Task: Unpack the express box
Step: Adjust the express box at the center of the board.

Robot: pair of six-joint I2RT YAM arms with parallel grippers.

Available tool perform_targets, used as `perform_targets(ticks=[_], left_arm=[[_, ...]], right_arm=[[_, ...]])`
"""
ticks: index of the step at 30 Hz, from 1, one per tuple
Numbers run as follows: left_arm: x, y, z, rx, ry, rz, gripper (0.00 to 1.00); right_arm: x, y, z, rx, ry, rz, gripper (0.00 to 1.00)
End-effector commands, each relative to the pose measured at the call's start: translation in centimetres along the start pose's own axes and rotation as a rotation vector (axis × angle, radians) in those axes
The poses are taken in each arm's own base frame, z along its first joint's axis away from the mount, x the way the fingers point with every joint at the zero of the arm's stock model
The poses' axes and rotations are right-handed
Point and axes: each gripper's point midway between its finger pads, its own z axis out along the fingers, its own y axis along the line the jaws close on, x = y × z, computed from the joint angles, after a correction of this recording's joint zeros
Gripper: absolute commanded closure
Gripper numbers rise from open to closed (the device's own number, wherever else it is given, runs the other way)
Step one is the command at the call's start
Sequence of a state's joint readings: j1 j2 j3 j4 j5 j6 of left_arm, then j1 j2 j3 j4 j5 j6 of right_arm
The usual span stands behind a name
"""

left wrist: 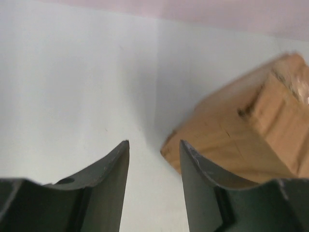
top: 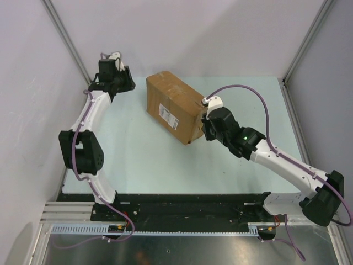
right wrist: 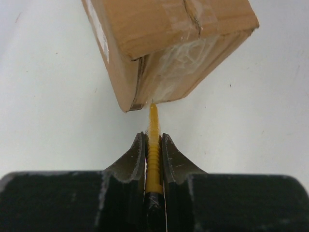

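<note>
Gripping a yellow knife in our right jaws, we hold its tip at the express box; our left jaws stand open, empty.

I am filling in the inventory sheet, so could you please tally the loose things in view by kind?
express box: 1
yellow utility knife, clamped in the right gripper: 1
Total: 2
</note>
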State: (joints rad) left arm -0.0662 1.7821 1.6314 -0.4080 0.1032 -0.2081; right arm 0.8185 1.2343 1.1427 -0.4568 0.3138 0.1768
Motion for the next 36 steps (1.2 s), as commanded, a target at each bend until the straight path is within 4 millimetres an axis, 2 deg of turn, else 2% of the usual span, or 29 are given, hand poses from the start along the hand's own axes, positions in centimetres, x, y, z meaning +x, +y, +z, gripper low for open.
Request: perform_targets(ticks=[1,2,3,6,7,8,9,10,12,15,16,18,23,28,32,35,36], left_arm=[[-6.0,1.7,-0.3,-0.068,-0.153,-0.082,0.48],[-6.6,2.0,0.0,-0.070,-0.165,-0.114,0.46],[-5.7,3.1,1.8,-0.079,-0.136,-0.145,0.45],[-5.9,5.2,4.2,-0.020,-0.119,-0.247,0.46],[-4.3,5.4,6.4,0.023,-0.065,-0.278,0.46],[-4.6,5.1,7.2,0.065,-0.060,-0.312,0.49],[-4.4,5.6,8.0,0.086,-0.047,-0.336,0.51],[-3.0,5.4,11.0,0.147,0.000,-0.384,0.51],[-1.4,5.5,12.7,0.162,0.039,-0.401,0.51],[-0.5,4.3,13.6,0.226,0.071,-0.396,0.51],[0.5,3.4,14.1,0.263,0.096,-0.385,0.50],[1.3,2.7,14.4,0.299,0.112,-0.346,0.49],[2.9,-0.2,14.8,0.424,0.150,-0.307,0.43],[3.4,-1.0,14.5,0.483,0.147,-0.304,0.39],[4.5,-2.3,13.4,0.558,0.185,-0.315,0.44],[6.5,-2.5,11.4,0.541,0.216,-0.299,0.49],[7.7,-2.4,10.0,0.527,0.220,-0.296,0.50]], right_arm=[[0.7,-1.7,0.6,0.109,0.022,0.146,1.00],[1.1,-2.2,0.7,0.137,0.031,0.160,1.00],[1.4,-2.3,1.0,0.150,0.040,0.186,1.00],[1.9,-3.2,1.9,0.201,0.046,0.221,1.00],[2.1,-3.6,2.7,0.217,0.051,0.234,1.00],[2.2,-4.0,3.1,0.237,0.050,0.247,1.00],[2.4,-4.3,3.5,0.245,0.055,0.262,1.00],[2.2,-5.1,4.8,0.269,0.043,0.315,1.00],[2.5,-5.5,5.5,0.292,0.042,0.347,1.00],[2.5,-6.1,6.2,0.303,0.041,0.362,1.00],[2.6,-6.1,6.7,0.297,0.044,0.355,1.00],[1.7,-5.5,7.5,0.259,0.013,0.355,1.00],[1.1,-4.7,9.7,0.186,-0.010,0.353,1.00],[0.6,-4.8,10.1,0.161,-0.023,0.340,1.00],[-0.1,-5.4,10.1,0.157,-0.044,0.301,1.00],[-0.7,-5.7,10.1,0.140,-0.060,0.284,1.00],[-0.7,-5.6,10.3,0.131,-0.060,0.272,1.00]])
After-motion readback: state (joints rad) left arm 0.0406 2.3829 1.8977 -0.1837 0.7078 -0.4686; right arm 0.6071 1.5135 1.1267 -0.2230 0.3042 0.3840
